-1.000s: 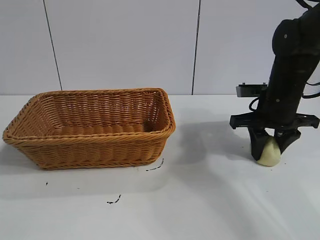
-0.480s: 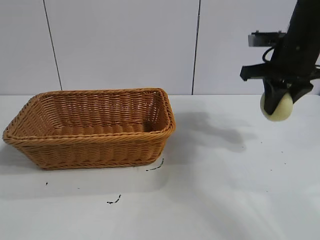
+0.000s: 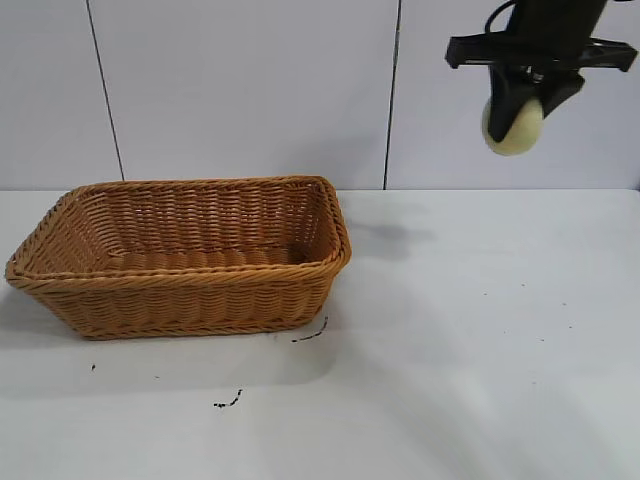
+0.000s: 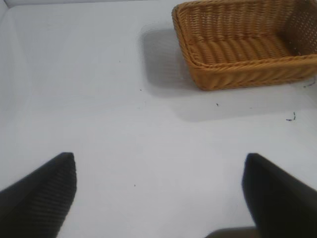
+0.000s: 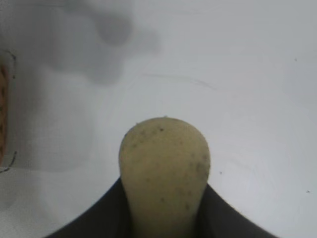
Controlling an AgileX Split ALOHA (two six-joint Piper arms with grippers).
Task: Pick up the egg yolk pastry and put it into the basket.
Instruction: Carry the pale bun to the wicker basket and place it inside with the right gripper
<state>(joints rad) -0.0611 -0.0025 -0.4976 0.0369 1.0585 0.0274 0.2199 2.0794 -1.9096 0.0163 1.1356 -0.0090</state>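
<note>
- Pastry [image 3: 514, 127] hangs high above the table [image 3: 480, 330], pinched in the right gripper [image 3: 522, 105], right of the basket [image 3: 180, 255].
- Left gripper [image 4: 158, 191] hovers spread wide, holding nothing.

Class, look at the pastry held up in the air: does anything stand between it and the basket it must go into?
Nothing visible does. The right claw holds the pastry high above the table, right of the basket, whose top is open; only bare table lies between.

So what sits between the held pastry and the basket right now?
Nothing. In the exterior view the right gripper holds the egg yolk pastry high in the air, right of the basket; only bare table and wall separate them.
</note>
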